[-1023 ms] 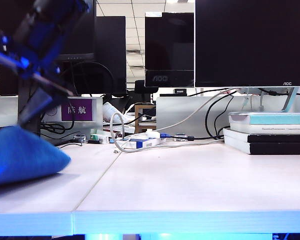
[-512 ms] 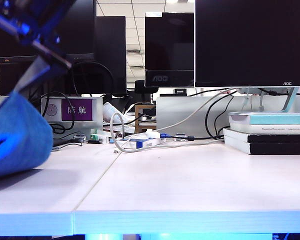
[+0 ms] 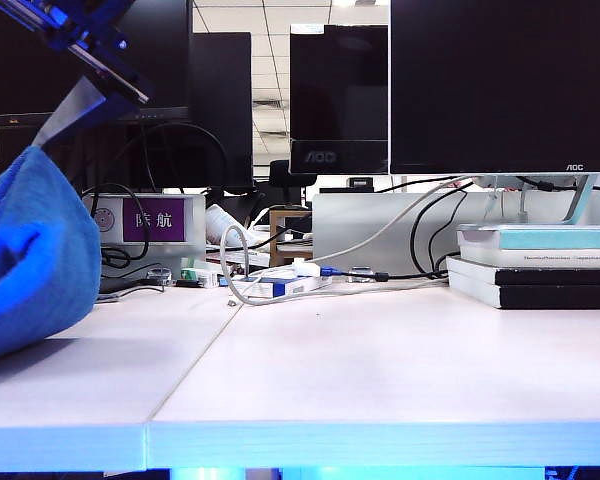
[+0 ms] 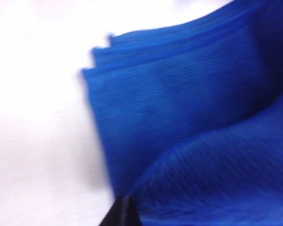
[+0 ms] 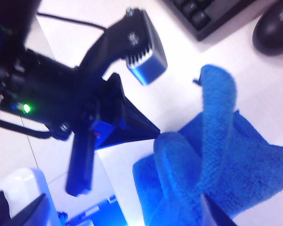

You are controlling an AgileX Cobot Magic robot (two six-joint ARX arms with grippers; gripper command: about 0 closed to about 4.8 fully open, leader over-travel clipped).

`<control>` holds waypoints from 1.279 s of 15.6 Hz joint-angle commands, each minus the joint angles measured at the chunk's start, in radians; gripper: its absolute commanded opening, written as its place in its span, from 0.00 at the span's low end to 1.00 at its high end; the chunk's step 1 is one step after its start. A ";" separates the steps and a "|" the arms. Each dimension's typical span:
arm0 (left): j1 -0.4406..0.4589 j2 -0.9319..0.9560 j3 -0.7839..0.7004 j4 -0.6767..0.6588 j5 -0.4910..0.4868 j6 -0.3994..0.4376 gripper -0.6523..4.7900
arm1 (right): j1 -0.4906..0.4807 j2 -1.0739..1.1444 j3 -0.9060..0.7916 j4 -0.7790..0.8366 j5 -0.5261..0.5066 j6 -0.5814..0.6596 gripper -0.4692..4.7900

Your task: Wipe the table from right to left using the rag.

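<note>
Nearest the exterior camera runs the pale front edge of the tabletop (image 3: 380, 440), its white panels split by a thin seam that slants back from that edge. At the far left of that view the rag (image 3: 30, 260) is a bright blue fuzzy bunch, its lower part down on the tabletop and its upper corner drawn up to a peak. A second ago it lay lower and flatter, reaching further toward the middle; it now stands taller and sits closer to the left edge.

The left end effector (image 3: 55, 125) meets that raised corner, one pale finger slanting down into the cloth from the blue-lit arm above; that arm now sits higher in the view than before. The right wrist view shows its black finger tips pressed into the rag (image 5: 217, 160), so it is clamped on the cloth. The left wrist view is about half filled by blurred blue folds (image 4: 193, 117) (only a dark finger tip at the bottom shows).

The right end effector (image 5: 122, 219) shows only as dark finger tips at the lower corners of its own view, set wide apart, with nothing between them but the rag lying below.

Farther back, a stack of books (image 3: 540, 265) lies on the right, with cables (image 3: 280, 280) mid-table, then a row of dark monitors (image 3: 500, 85).
</note>
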 commanded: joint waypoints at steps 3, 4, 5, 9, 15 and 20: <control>0.000 -0.010 0.005 -0.018 0.116 -0.086 0.11 | 0.001 -0.002 0.002 -0.019 0.068 -0.047 0.87; 0.000 -0.016 0.005 -0.019 0.116 -0.086 0.11 | 0.001 0.002 0.002 -0.019 0.066 -0.047 0.87; 0.000 -0.020 0.005 -0.018 0.136 -0.087 0.11 | 0.001 0.005 0.002 -0.019 0.066 -0.047 0.87; -0.003 -0.021 0.005 -0.017 0.277 -0.114 0.11 | -0.002 0.023 0.002 -0.029 0.061 -0.047 0.87; -0.152 -0.019 0.005 0.151 0.176 -0.236 0.11 | -0.019 0.026 0.005 -0.043 0.019 -0.042 0.87; -0.192 0.056 0.005 0.254 0.174 -0.236 0.11 | -0.019 0.026 0.005 -0.090 -0.053 -0.042 0.87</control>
